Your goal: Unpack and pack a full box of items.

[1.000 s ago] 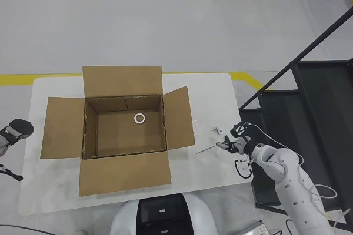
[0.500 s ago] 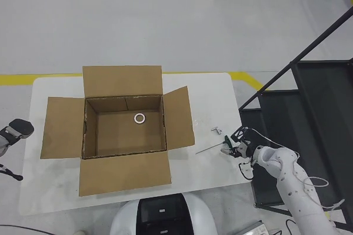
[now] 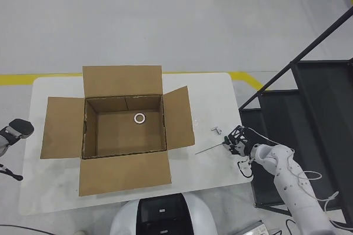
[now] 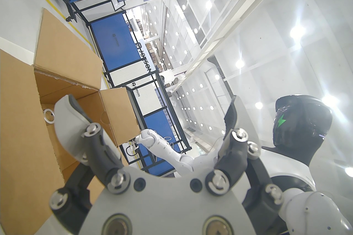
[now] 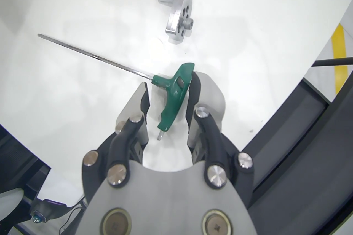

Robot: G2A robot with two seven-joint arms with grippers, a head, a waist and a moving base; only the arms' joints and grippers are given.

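At the far left, off the table's edge, our left gripper hangs with its fingers spread wide and nothing between them. Next comes the cardboard box, all four flaps folded out, with a single small ring lying on its floor near the back wall. To the right of the box, on the bare white table, the T-handle hex key lies flat with its long thin shaft pointing back toward the box, and a small metal bracket sits near it, apart from the green handle. Our right gripper is low over that handle, part open and straddling it. One pad is against the handle's end and the other stands off with a gap, so it has hold of nothing. With the box nearly bare, we judge that we are in the packing half, with the key down on the table. The next move would be to close the right gripper on the green handle and take hold of the hex key.
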